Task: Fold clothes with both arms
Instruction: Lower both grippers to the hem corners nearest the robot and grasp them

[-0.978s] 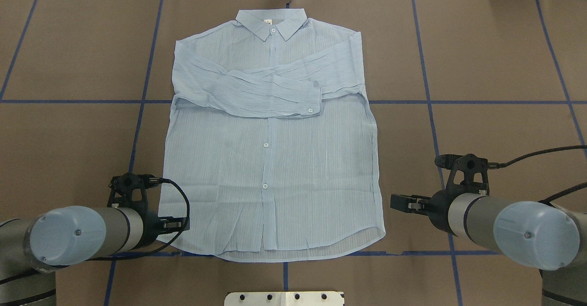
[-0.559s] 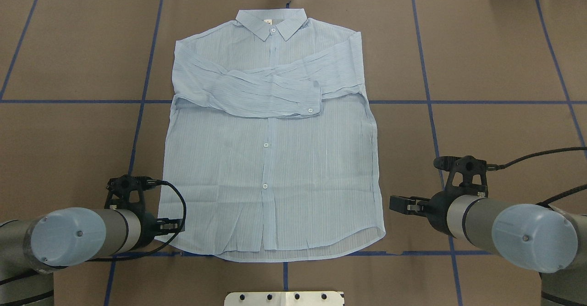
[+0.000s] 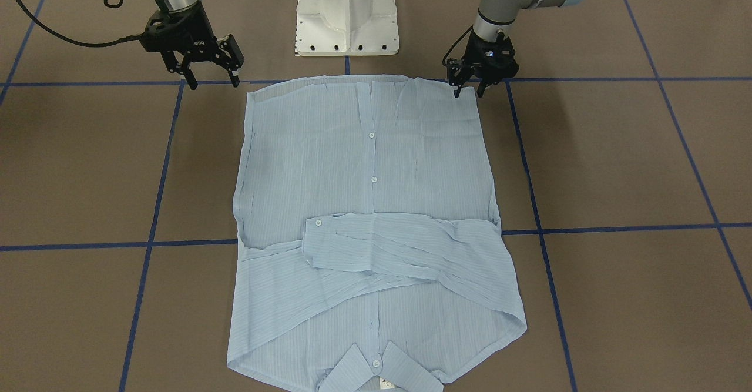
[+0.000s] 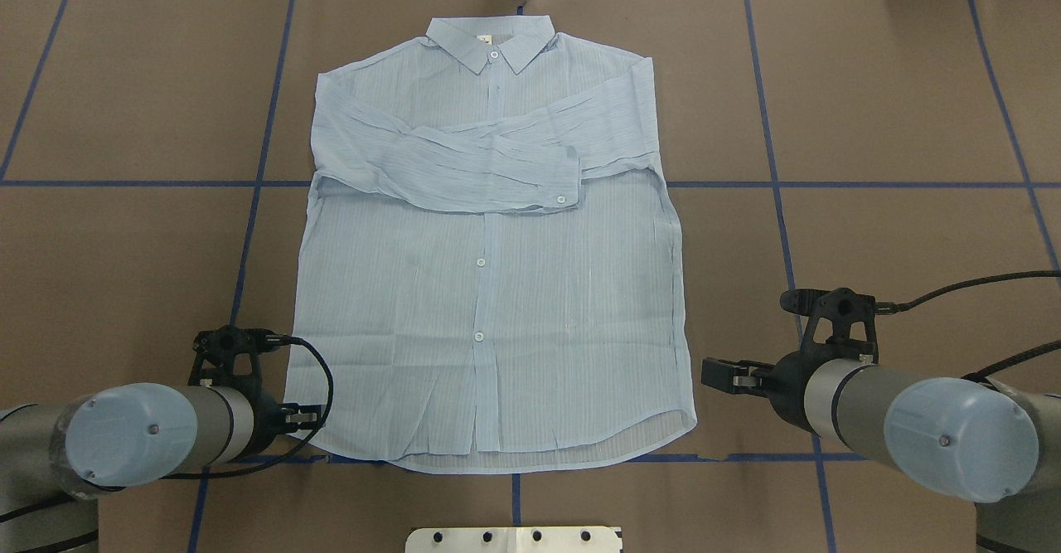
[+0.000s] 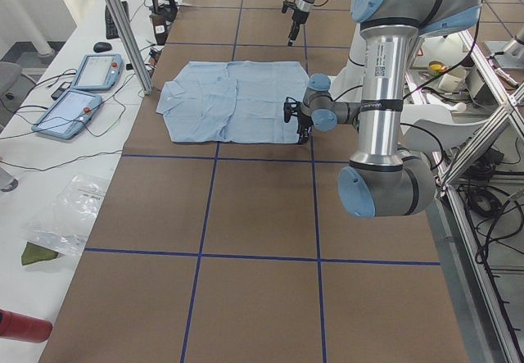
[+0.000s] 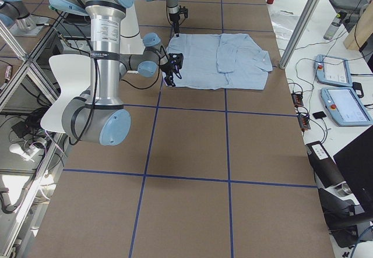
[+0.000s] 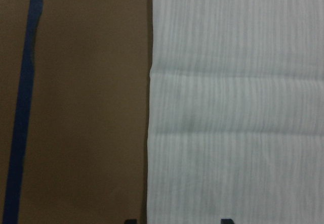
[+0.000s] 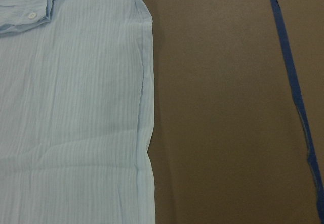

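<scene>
Left gripper slid back over the shirt corner, half hidden overhead; fingers spread, as on right gripper.

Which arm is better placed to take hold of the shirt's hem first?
Probably left. The left gripper hangs open right at the shirt hem corner, fingers astride its edge; the right gripper stands apart over bare table.

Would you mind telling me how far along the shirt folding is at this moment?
Done: the shirt lies flat, buttoned, both sleeves crossed over the chest. In hand: the left gripper hangs open at one corner of the hem, astride the side edge; the right gripper hangs open beside the other corner, off the cloth. Left: gripping the hem and folding the body, which shows no fold yet.
</scene>
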You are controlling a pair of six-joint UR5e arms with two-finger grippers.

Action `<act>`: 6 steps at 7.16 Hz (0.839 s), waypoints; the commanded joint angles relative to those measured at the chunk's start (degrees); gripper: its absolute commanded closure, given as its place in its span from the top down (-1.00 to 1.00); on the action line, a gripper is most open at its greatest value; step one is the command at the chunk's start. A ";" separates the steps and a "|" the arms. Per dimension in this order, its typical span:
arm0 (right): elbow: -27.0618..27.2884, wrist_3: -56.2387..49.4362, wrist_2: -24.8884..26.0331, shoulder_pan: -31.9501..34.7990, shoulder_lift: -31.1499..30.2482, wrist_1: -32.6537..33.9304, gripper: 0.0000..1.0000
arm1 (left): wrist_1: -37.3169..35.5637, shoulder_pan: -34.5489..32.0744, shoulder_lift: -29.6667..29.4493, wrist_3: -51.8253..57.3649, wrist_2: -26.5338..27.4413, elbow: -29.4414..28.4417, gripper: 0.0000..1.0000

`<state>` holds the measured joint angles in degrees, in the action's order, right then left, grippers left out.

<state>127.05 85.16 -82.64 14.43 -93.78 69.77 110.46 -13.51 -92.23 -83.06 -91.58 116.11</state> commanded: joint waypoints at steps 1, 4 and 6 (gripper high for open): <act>0.04 0.10 0.02 -0.10 0.00 -0.07 0.99 | -0.15 0.94 0.38 0.00 0.00 0.08 -0.02; 0.04 0.19 0.02 -0.45 0.00 -0.16 0.99 | -0.07 1.12 0.65 0.09 0.00 0.52 -1.00; -0.05 2.72 1.42 -2.46 0.00 -0.16 0.99 | -0.07 1.12 0.56 0.09 0.00 1.92 -1.00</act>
<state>127.03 86.48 -82.28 13.32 -93.78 69.62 110.38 -12.38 -91.61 -82.98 -91.58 117.16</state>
